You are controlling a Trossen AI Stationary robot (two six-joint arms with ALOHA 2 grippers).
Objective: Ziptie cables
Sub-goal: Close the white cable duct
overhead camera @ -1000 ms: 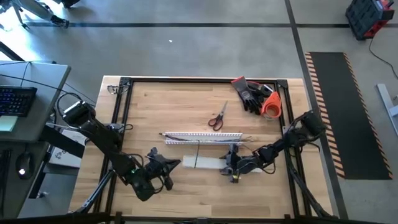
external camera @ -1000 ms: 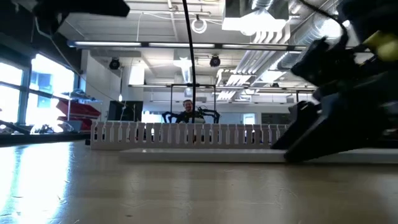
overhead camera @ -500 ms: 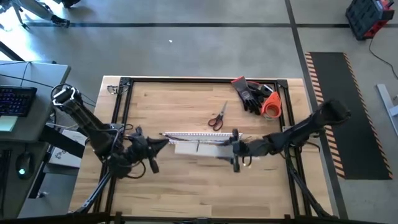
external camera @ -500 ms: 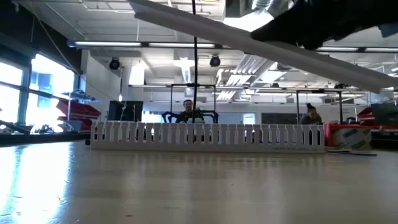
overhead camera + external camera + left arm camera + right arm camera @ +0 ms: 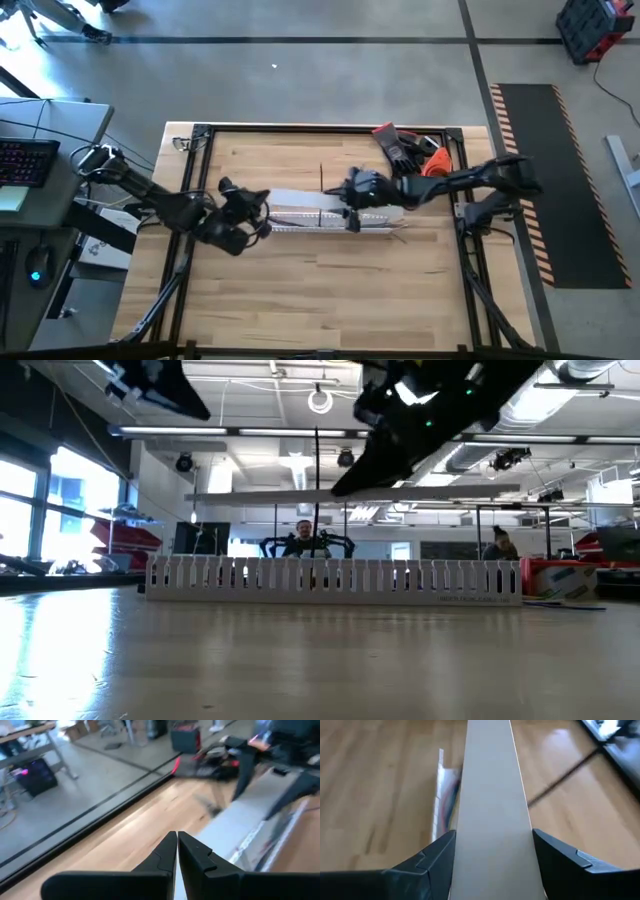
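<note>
The right end effector [image 5: 352, 205] grips the flat white strip [image 5: 492, 810] between its fingers, holding it level above the white slotted duct [image 5: 330, 580] at mid-tabletop [image 5: 300, 290]. The strip's long axis runs parallel to the duct, left to right across the tabletop. The left end effector [image 5: 262, 205] hovers near the strip's other end, fingers clenched together on nothing, as its wrist view shows. The cables [image 5: 451, 800] lie inside the duct as thin, faint strands, directly under the strip. A thin dark strand [image 5: 321, 178] stands up from the duct's middle. The right arm is nearer that spot. Scissors and gloves [image 5: 405, 155] lie beyond.
</note>
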